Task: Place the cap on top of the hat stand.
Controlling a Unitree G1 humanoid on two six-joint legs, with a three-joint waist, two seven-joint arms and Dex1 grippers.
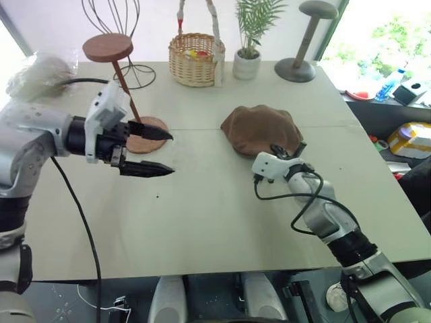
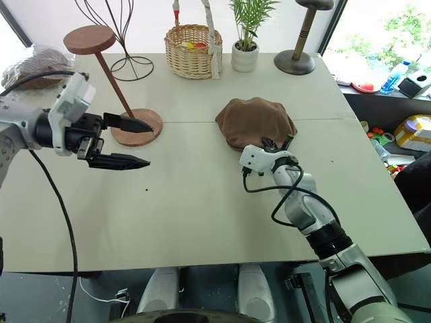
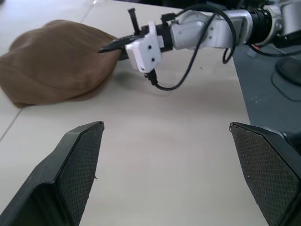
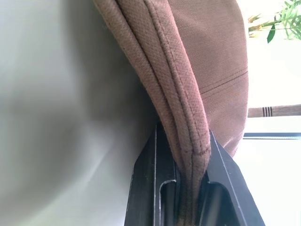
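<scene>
Pale table [image 1: 202, 222] by window — right gripper [image 4: 190, 155] pinching cap [image 1: 261, 129] rim; left gripper [image 1: 151, 151] spread.

cap [image 1: 261, 129]: soft brown woven cloth, matt — stitched rolled seam along its edge
hat stand [image 1: 108, 48]: reddish-brown wood, smooth, dull
counter [image 1: 202, 215]: pale grey-green, smooth, matt
basket [image 1: 195, 59]: woven wicker — rough
left gripper [image 1: 149, 152]: black plastic fingers, finely textured pads

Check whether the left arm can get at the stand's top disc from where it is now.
Probably yes. The left gripper hangs open just in front of the stand, and nothing lies between it and the top disc above it; the black wire stand sits behind.
</scene>
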